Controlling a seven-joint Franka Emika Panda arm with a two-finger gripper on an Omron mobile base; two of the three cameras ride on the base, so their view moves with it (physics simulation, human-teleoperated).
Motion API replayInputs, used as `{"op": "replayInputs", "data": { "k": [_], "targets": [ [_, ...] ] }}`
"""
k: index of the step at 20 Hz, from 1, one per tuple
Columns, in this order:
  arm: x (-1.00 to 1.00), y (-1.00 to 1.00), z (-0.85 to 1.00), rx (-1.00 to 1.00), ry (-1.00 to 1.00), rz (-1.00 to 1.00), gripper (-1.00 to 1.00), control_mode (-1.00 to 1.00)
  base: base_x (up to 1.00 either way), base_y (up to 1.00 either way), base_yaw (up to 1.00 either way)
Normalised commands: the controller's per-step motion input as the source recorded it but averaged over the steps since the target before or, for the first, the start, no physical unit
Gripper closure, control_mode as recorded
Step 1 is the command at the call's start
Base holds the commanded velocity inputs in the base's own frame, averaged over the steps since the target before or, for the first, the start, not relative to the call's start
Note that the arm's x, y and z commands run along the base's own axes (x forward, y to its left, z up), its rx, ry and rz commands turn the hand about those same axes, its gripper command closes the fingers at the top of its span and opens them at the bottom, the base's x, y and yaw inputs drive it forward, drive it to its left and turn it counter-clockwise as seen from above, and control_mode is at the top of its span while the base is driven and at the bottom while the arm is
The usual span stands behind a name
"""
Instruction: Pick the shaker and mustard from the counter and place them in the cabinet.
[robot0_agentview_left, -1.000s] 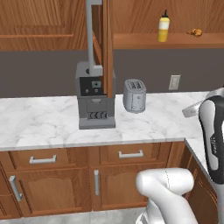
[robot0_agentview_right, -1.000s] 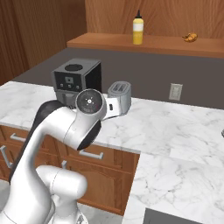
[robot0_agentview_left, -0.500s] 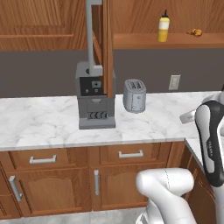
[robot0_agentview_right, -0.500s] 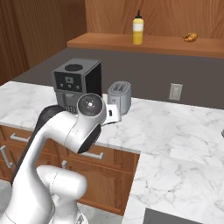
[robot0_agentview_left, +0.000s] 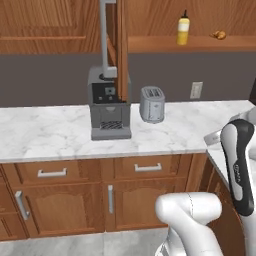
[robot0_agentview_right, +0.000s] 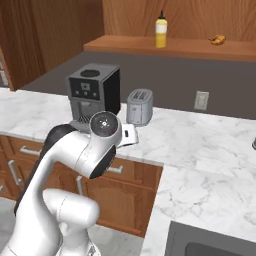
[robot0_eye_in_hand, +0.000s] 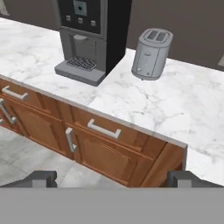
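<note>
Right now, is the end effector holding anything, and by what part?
Nothing is held. The end effector is open, its fingertips wide apart with only the counter edge and drawers between them.

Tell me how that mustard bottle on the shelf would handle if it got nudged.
The mustard bottle is tall and slim on a narrow base, so it would probably tip easily. Its round body would likely roll along the shelf. It looks like smooth plastic, perhaps slippery.

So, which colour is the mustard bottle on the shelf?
Yellow, the mustard bottle with a dark cap; clearest in right base view.
</note>
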Motion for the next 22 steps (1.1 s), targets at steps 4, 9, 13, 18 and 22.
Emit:
{"op": "replayInputs", "data": {
  "k": [4,9,13,18,22],
  "targets": [
    [0.0,0.0,0.0,0.0,0.0,0.0,-1.0,1.0,-0.7,0.56,0.0],
    [0.0,0.0,0.0,0.0,0.0,0.0,-1.0,1.0,-0.5,0.94,-0.1],
    [0.0,0.0,0.0,0.0,0.0,0.0,-1.0,1.0,-0.71,0.94,-0.33],
    [0.0,0.0,0.0,0.0,0.0,0.0,-1.0,1.0,-1.0,0.46,-0.45],
    [0.0,0.0,0.0,0.0,0.0,0.0,-1.0,1.0,-1.0,0.29,-0.53]
  ]
}}
